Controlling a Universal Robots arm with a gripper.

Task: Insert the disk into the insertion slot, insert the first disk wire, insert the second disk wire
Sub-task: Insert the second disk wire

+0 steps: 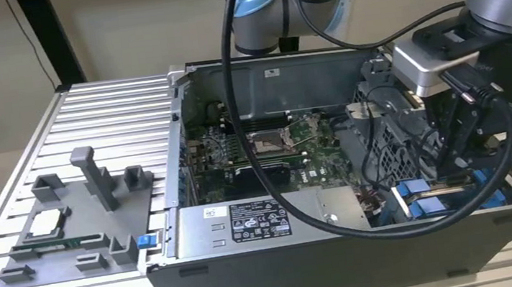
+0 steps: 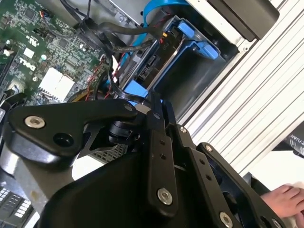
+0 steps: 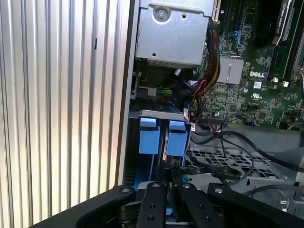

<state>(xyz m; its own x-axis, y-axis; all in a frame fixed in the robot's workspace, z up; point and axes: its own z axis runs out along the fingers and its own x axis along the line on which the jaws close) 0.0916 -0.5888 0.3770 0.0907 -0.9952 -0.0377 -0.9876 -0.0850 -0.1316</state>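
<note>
Gripper (image 1: 461,163) low over the insertion slot (image 3: 159,135) beside the power-supply box (image 1: 260,223), jaws closed; judge wire seating needs square, gentle pressure.

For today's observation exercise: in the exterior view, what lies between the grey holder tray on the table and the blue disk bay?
In the exterior view, the grey power-supply box lies between the tray and the disk bay.

A ribbed aluminium table (image 1: 100,125) carries an open computer case (image 1: 345,249) and a grey, seemingly plastic fixture tray (image 1: 64,238).
</note>
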